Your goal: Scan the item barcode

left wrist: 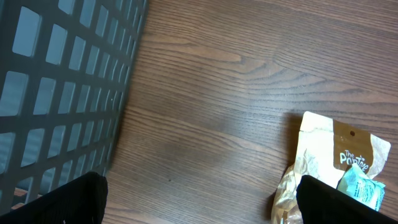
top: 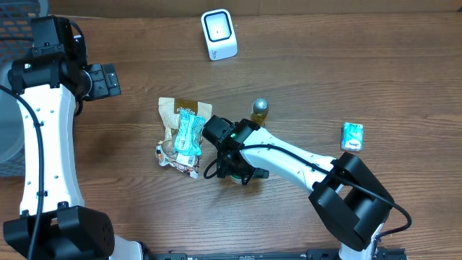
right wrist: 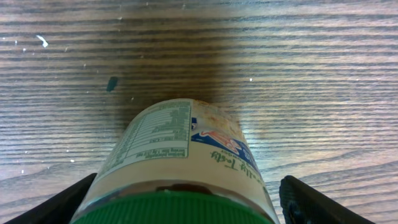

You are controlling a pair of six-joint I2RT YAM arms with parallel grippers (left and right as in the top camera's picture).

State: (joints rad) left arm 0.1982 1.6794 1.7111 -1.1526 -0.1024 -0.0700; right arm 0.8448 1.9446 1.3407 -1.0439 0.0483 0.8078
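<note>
Straddling one green-capped jar [right wrist: 177, 149], right gripper [right wrist: 186, 200] jaws apart; left gripper [left wrist: 200, 202] apart too; one scanner [top: 219, 34].

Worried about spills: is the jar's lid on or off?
On: the green lid covers the top of the jar in the right wrist view.

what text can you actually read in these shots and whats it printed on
"The Pop...": paper bag, the rest hidden behind the teal packet.
Green-lidded jar: nutrition panel and script logo, too small or blurred to read.
Green packet: print too small to read.
</note>
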